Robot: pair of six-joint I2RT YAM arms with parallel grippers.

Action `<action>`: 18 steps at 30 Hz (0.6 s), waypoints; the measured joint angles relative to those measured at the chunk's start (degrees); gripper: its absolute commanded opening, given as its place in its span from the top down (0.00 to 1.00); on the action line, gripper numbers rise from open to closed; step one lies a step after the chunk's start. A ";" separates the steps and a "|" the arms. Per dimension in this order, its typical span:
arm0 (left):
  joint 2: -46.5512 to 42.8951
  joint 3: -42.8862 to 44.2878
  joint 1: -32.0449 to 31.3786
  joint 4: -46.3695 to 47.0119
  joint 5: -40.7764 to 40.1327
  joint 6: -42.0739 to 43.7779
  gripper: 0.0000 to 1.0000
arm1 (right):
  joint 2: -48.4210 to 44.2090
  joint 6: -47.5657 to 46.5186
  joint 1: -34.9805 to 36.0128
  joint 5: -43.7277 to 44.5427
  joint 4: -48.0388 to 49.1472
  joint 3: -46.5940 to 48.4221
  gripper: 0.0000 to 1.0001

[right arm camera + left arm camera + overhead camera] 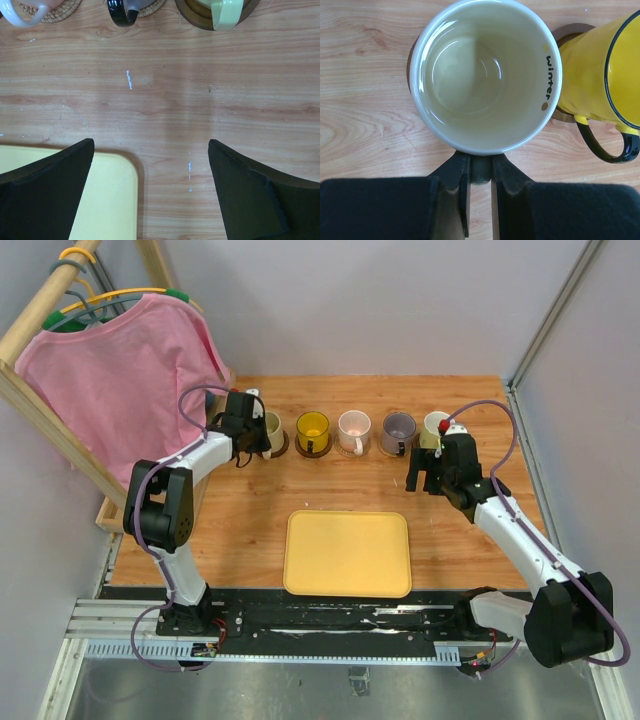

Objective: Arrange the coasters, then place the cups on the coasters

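Note:
Five cups stand in a row at the back of the table, each on a coaster: cream (271,428), yellow (312,427), pinkish white (353,429), purple-grey (399,429) and pale green (436,424). My left gripper (481,161) is shut on the handle of the cream cup (485,75), which sits on a dark brown coaster (410,55). Beside it the yellow cup (605,65) rests on another coaster (568,33). My right gripper (151,145) hangs open over bare wood, in front of the pale green cup's handle (227,12) and its dark coaster (192,14).
A yellow tray (348,553) lies at the near middle, its corner under my right gripper (107,200). A pink shirt (120,370) hangs on a wooden rack (60,440) at the back left. Grey walls close the back and sides.

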 measured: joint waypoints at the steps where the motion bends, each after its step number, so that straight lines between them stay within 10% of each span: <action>1: 0.00 0.00 0.00 -0.04 -0.04 -0.02 0.70 | 0.02 0.00 0.00 -0.04 0.00 0.00 0.02; 6: 0.00 0.15 0.00 -0.07 -0.81 0.13 0.47 | 0.33 0.00 0.00 -0.66 0.09 0.04 0.02; 18: -0.13 0.02 0.00 -0.79 -1.53 0.22 0.45 | 0.63 0.09 0.00 -1.44 0.35 0.07 0.02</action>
